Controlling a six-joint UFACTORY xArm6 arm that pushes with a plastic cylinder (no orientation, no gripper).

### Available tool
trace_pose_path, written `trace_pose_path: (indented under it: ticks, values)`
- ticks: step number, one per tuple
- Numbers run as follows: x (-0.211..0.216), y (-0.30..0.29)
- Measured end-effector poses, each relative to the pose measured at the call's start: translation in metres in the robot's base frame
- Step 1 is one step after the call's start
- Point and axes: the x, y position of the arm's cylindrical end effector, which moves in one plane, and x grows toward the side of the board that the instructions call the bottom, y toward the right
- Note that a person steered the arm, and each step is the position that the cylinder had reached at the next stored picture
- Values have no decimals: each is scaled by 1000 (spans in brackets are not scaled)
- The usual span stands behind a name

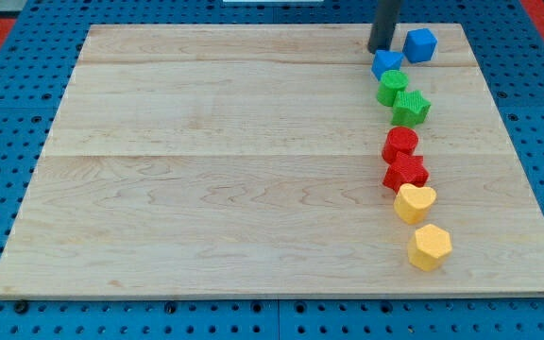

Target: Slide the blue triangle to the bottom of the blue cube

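The blue triangle point(386, 63) lies near the view's top right on the wooden board point(206, 170). The blue cube point(420, 44) sits just up and to the right of it, a small gap apart. My tip point(380, 49) stands at the triangle's upper left edge, touching or nearly touching it, and to the left of the cube.
Below the triangle a column of blocks runs down the view's right: a green round block point(392, 87), a green star point(411, 108), a red round block point(400, 143), a red star point(406, 172), a yellow heart point(415, 202) and a yellow hexagon point(430, 246).
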Motion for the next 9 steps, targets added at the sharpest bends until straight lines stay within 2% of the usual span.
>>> trace_pose_path:
  ticks: [2,3,5,9]
  values:
    - [11,-17]
    - [50,-22]
    - [51,-21]
    - [51,43]
